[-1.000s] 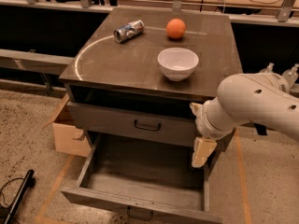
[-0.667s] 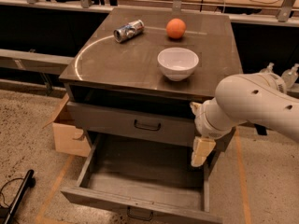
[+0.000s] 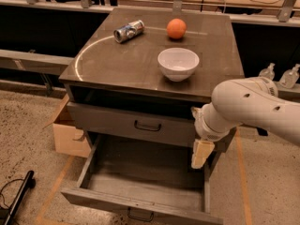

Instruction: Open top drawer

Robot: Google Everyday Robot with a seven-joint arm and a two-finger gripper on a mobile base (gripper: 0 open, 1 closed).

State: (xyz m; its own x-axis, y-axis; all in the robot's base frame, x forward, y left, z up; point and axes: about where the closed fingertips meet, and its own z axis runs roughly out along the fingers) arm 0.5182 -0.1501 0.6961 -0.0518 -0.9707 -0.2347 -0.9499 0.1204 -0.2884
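Note:
The top drawer [image 3: 112, 122] of the dark grey-brown cabinet has a flat front with a small black handle [image 3: 146, 126] at its centre. It stands pulled out a little, with a dark gap above its front. The lower drawer [image 3: 140, 206] below it is pulled far out and looks empty. My gripper [image 3: 201, 150] hangs from the white arm [image 3: 253, 108] at the right end of the top drawer's front, pointing down, to the right of the handle and apart from it.
On the cabinet top [image 3: 122, 64] are a white bowl [image 3: 178, 63], an orange [image 3: 176, 28] and a can [image 3: 129, 31] lying on its side. A cardboard box [image 3: 68, 136] stands left of the cabinet. A black object [image 3: 16, 197] lies on the floor at lower left.

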